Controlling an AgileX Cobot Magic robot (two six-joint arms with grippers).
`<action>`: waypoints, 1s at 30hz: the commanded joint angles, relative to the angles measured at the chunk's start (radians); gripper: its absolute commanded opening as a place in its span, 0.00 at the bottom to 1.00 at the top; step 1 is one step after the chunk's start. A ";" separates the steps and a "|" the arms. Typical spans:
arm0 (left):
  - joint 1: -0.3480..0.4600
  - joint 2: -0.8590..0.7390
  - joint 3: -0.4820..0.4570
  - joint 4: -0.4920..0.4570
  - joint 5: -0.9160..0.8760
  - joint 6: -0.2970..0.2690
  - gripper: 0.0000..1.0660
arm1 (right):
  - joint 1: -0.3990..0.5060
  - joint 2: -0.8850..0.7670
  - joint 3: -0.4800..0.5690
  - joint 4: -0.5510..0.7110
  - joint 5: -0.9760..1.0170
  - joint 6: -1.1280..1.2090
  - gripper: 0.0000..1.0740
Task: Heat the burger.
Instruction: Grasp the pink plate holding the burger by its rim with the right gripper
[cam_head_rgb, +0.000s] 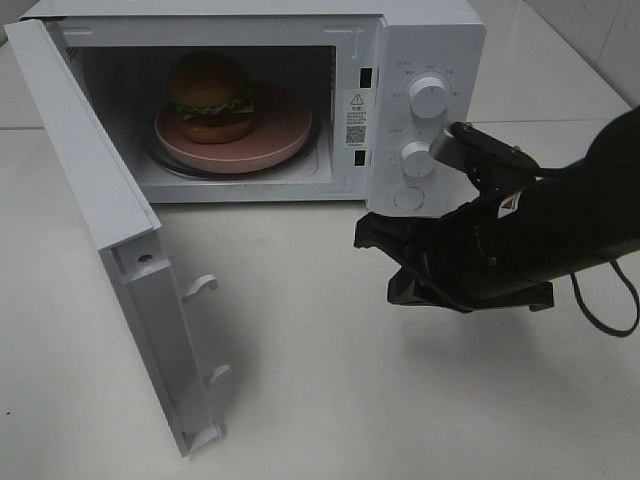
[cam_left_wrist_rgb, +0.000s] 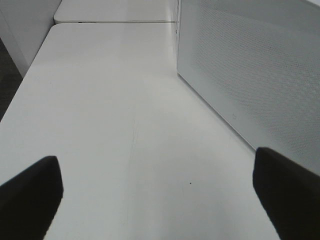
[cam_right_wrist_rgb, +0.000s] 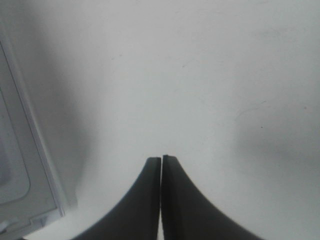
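The white worktop (cam_head_rgb: 330, 400) carries a white microwave (cam_head_rgb: 430, 40) that stands at its far edge. The microwave door (cam_head_rgb: 90, 170) is wide open and swings out toward the near left corner of the worktop. Inside the cavity lies a round pink plate (cam_head_rgb: 285, 125), and the burger (cam_head_rgb: 210, 97) sits on the left part of this plate.

In my judgement the loading is done: the burger is already in the oven. What is left is to shut the door and then to turn the two knobs (cam_head_rgb: 429, 98) on the panel.

The burger stands upright, with the domed bun on top. Its stack axis is vertical, and it looks round, so I cannot name a front.

The right gripper (cam_head_rgb: 365, 232) hovers over the worktop, in front of the panel. Its jaws are pressed together and hold nothing. The left gripper (cam_left_wrist_rgb: 155, 160) is spread fully wide over bare worktop, also with nothing between the jaws.
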 joint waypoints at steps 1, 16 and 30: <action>0.001 -0.021 0.004 0.001 -0.007 -0.007 0.92 | 0.000 -0.008 -0.066 -0.147 0.156 -0.043 0.03; 0.001 -0.021 0.004 0.001 -0.007 -0.007 0.92 | 0.000 -0.008 -0.252 -0.474 0.489 -0.573 0.04; 0.001 -0.021 0.004 0.001 -0.007 -0.007 0.92 | 0.000 -0.008 -0.312 -0.477 0.539 -1.335 0.11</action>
